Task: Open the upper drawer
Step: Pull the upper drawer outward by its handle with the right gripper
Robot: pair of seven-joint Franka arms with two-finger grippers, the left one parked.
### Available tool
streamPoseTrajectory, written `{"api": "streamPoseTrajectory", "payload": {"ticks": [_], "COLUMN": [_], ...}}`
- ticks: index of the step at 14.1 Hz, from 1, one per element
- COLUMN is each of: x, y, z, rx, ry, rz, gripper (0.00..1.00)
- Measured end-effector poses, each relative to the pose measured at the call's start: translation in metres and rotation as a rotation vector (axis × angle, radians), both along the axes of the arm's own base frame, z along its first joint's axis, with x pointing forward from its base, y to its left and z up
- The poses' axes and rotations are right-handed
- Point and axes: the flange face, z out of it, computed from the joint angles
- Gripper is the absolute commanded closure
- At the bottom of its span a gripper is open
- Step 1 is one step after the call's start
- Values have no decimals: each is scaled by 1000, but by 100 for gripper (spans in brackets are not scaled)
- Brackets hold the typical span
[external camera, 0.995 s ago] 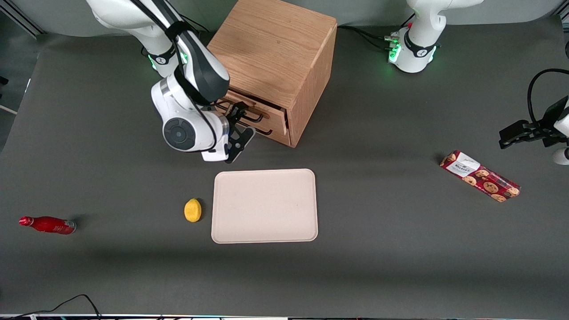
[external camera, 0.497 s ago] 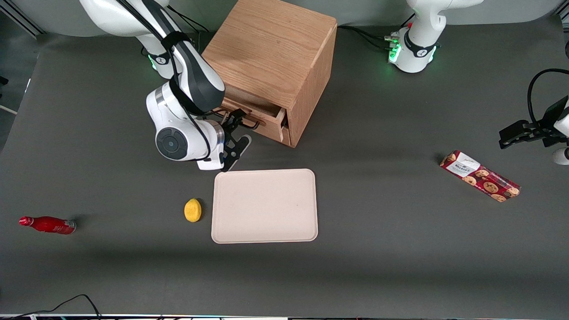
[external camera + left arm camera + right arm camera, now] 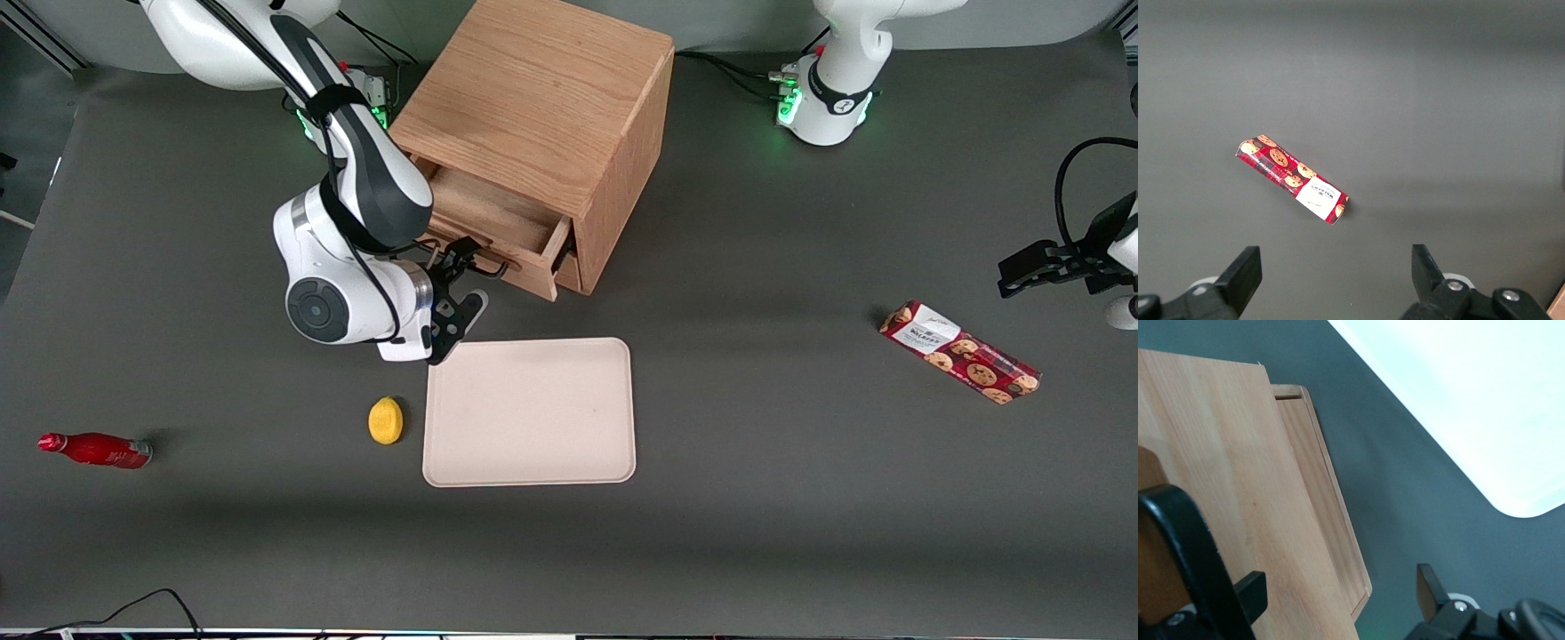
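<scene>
Oak cabinet point(image 3: 542, 107) sits at the top middle of the front view, on a dark grey table point(image 3: 800, 533). The upper drawer point(image 3: 498, 222) stands part open: its shallow tray sticks out of the cabinet front twd the camera, bare wood bottom visible inside. Its dark wire handle point(image 3: 494, 261) is on the front panel, at approx mid-height of the frame.

The gripper point(image 3: 467, 277) is right in front of the drawer, at the handle, w/ the working arm's white wrist beside it and slightly nearer the camera. In the wrist view the gripper point(image 3: 1340, 587) has its fingers point(image 3: 1251, 587) spread wide, not clamped on anything; the handle point(image 3: 1185, 547) shows as a thick dark curved bar just beside one finger, w/ pale wood panels past it. Can't tell whether bar & finger touch.

A beige tray point(image 3: 529, 411) lies flat in the middle of the frame, nearer the camera than the cabinet & just below the gripper in the pic. A small yellow fruit point(image 3: 385, 420) lies just beside the tray, apart from it. A red bottle point(image 3: 93, 449) lies on its side well off twd the working arm's end of the table. A red biscuit pack point(image 3: 958, 351) lies flat twd the parked arm's end; the left wrist view shows the same biscuit pack point(image 3: 1293, 180) alone on grey.
</scene>
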Motion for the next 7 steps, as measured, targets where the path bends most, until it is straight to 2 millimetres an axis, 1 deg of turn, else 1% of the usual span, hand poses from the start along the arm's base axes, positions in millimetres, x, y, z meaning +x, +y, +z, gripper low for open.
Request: {"api": "streamPoseTrajectory", "payload": {"ticks": [5, 7], "x": [15, 20], "y": [-12, -21], "z": [-2, -2], "rx": [13, 17], "ry": [-14, -22], "rz": [3, 7], "gripper": [0, 0]}}
